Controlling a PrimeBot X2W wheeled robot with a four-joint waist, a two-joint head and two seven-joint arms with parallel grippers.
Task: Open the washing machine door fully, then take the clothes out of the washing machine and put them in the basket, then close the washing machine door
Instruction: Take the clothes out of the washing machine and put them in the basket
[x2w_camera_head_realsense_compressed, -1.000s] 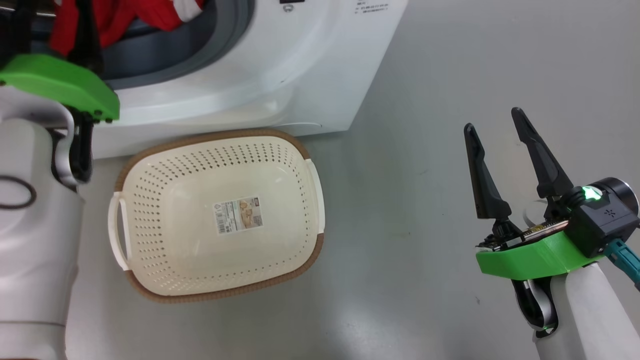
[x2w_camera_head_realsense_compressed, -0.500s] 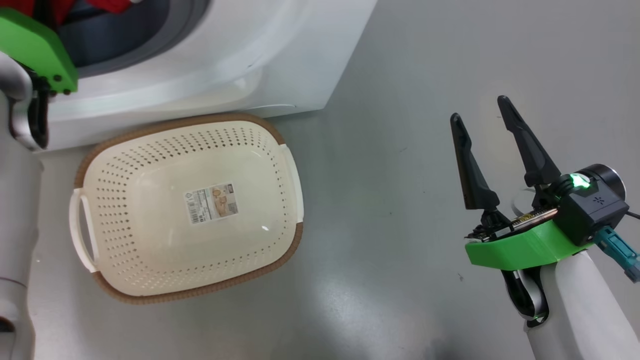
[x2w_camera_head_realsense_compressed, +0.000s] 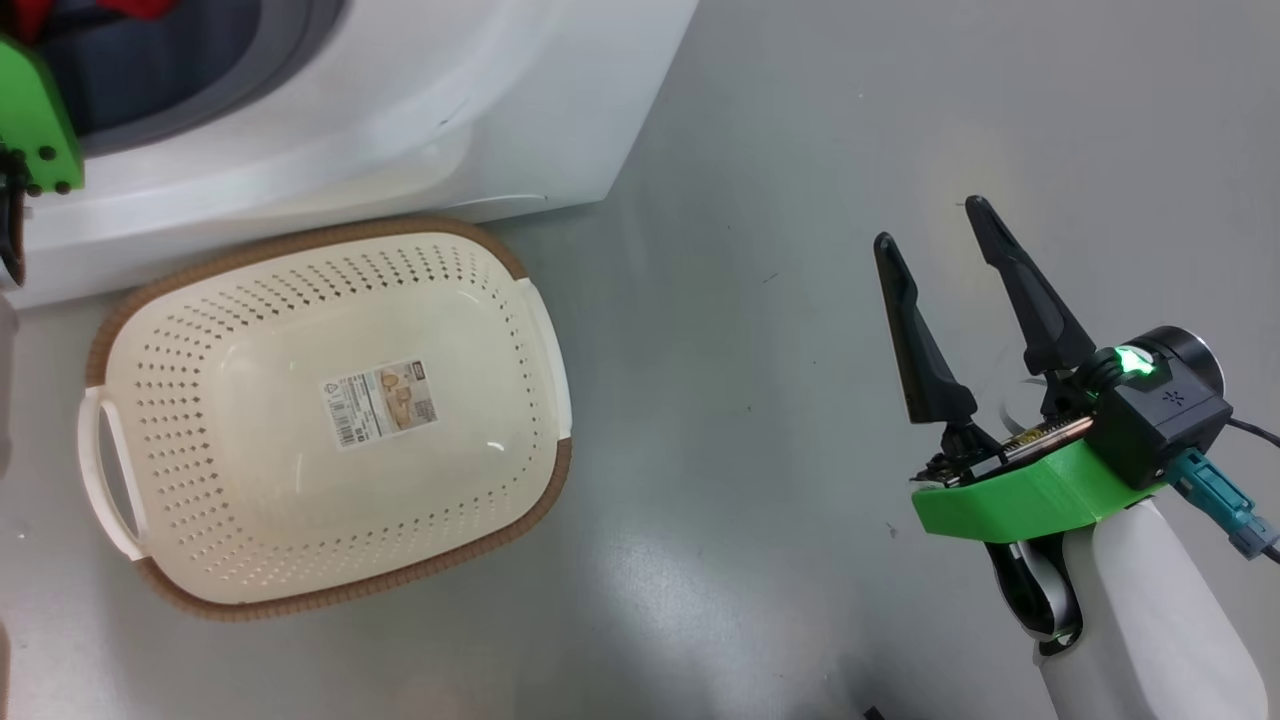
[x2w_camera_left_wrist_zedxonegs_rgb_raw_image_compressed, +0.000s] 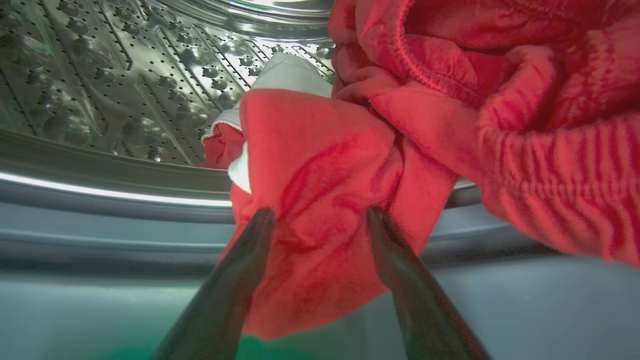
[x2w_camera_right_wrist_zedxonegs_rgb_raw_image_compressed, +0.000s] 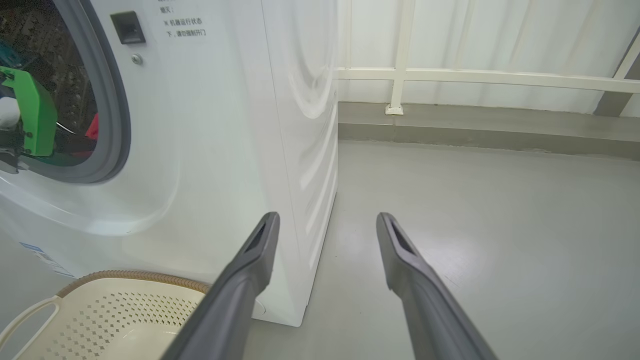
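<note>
The washing machine (x2w_camera_head_realsense_compressed: 400, 100) stands at the top left of the head view, its door out of view. Inside the steel drum (x2w_camera_left_wrist_zedxonegs_rgb_raw_image_compressed: 100, 75), bright red clothes (x2w_camera_left_wrist_zedxonegs_rgb_raw_image_compressed: 450, 100) with white trim hang over the grey gasket (x2w_camera_left_wrist_zedxonegs_rgb_raw_image_compressed: 100, 235). My left gripper (x2w_camera_left_wrist_zedxonegs_rgb_raw_image_compressed: 320, 212) is open at the drum's mouth, with a fold of the red fabric between its fingertips. The cream basket (x2w_camera_head_realsense_compressed: 350, 228) sits on the floor against the machine's front, holding nothing but its paper label. My right gripper (x2w_camera_head_realsense_compressed: 928, 222) is open over bare floor to the right of the basket, its fingers (x2w_camera_right_wrist_zedxonegs_rgb_raw_image_compressed: 250, 260) pointing past the machine's corner.
The grey floor (x2w_camera_head_realsense_compressed: 750, 450) spreads to the right of the machine and basket. A white railing and a low kerb (x2w_camera_right_wrist_zedxonegs_rgb_raw_image_compressed: 475, 125) run along the far wall. My left arm's green wrist mount (x2w_camera_right_wrist_zedxonegs_rgb_raw_image_compressed: 35, 115) shows in the machine's opening.
The whole head picture has slid to the left, so the camera has turned; machine and basket keep their places. Both grippers stay open.
</note>
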